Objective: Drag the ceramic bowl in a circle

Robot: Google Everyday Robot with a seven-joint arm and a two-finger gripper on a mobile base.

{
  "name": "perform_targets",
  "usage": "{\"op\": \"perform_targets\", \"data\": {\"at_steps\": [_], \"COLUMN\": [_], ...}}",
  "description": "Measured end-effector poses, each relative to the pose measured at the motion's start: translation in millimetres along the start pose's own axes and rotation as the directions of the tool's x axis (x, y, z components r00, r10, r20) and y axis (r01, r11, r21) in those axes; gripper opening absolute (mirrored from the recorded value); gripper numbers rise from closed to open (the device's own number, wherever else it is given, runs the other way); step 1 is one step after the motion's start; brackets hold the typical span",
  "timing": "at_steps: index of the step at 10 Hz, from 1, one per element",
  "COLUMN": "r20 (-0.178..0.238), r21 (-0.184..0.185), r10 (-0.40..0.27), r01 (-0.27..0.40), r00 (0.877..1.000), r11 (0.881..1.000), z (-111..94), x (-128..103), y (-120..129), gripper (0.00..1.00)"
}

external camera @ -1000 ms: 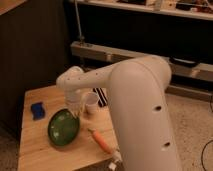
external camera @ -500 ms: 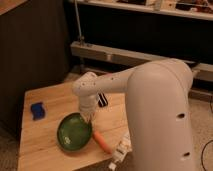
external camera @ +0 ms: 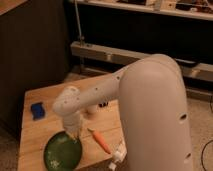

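Note:
The ceramic bowl (external camera: 62, 152) is a wide, shallow, glossy dark-green dish with pale glints inside. It sits on the wooden table (external camera: 40, 131) near the front edge. My white arm reaches down from the right. My gripper (external camera: 75, 133) is at the bowl's far right rim, touching or just over it. The wrist hides the contact point.
An orange carrot (external camera: 100, 141) lies just right of the bowl. A blue sponge (external camera: 37, 110) sits at the table's left. A small white object (external camera: 117, 154) is at the front right edge. A pale cup (external camera: 90, 112) is partly hidden behind the arm. A metal rack stands behind.
The bowl has slid toward the table's front edge and slightly right, then back left, with my gripper staying at its rim. The arm has swung lower and nearer.

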Motion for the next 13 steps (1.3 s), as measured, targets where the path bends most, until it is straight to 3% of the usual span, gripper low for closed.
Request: {"op": "perform_targets", "data": {"at_steps": [3, 6, 8, 10, 13], "r20": [-0.012, -0.033, -0.046, -0.058, -0.069], "r21": [0.011, 0.031, 0.043, 0.051, 0.052], "r10": [-0.087, -0.092, -0.047, 0.034, 0.168], "r01": [0.087, 0.093, 0.049, -0.031, -0.164], "r00": [0.996, 0.995, 0.998, 0.998, 0.983], "r11": [0.996, 0.995, 0.998, 0.998, 0.985], "z": [1, -8, -12, -19, -29], "x": [39, 83, 102, 112, 94], "y": [-41, -40, -13, 33, 99], "gripper": [0.0, 0.0, 0.0, 0.0, 0.0]}}
